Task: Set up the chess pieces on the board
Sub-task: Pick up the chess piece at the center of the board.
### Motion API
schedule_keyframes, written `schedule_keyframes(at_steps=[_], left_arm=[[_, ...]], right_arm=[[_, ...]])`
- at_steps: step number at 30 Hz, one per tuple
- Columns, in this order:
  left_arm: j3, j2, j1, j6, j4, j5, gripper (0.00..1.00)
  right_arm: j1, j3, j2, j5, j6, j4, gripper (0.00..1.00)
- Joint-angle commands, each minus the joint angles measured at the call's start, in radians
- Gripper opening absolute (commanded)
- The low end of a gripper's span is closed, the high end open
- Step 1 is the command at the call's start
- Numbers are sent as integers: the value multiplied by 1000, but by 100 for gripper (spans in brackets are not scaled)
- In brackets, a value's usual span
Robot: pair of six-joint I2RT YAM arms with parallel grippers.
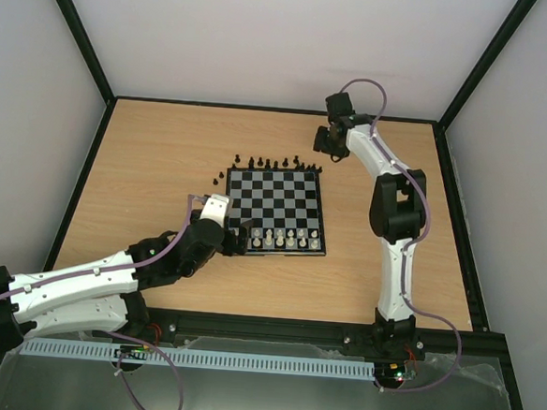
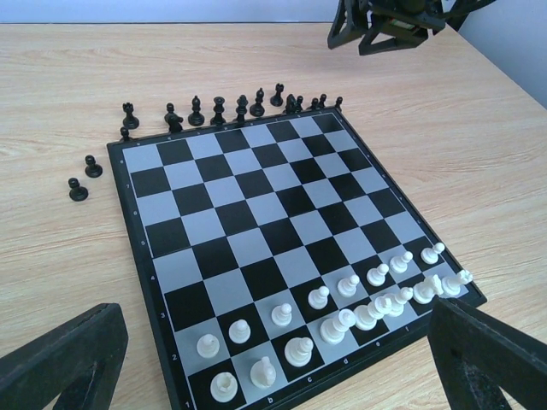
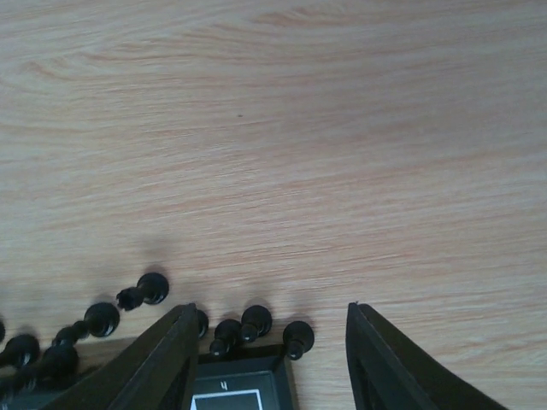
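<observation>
The board [image 1: 279,189] lies in the middle of the table, also in the left wrist view [image 2: 256,213]. White pieces [image 1: 280,238] fill its two near rows [image 2: 342,307]. Black pieces [image 1: 272,162] stand in a row on the table beyond the far edge [image 2: 219,109], with three more off the far left corner [image 2: 85,175]. My left gripper [image 1: 238,241] is open and empty at the near left corner of the board. My right gripper [image 1: 327,152] is open and empty above the far right corner, over three black pawns [image 3: 256,329].
A wooden table [image 1: 164,160] with black frame posts at its back corners and pale walls around it. The board's corner [image 3: 239,380] shows between the right fingers.
</observation>
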Motion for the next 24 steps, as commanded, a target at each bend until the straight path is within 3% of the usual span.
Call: schedule_keyframes(at_steps=[1,8,24], left_arm=[[-9,-11,5,-8,-11,-29,99],[-7,-2,5,-8,-17,-39,99],[-13,25,10,-5,16,-4,99]], right_arm=[[-5,39,37,35,-14,-69,45],[-4,32,59,44,-12,-82,42],[-5,-10,-10,57,-35,-85,52]])
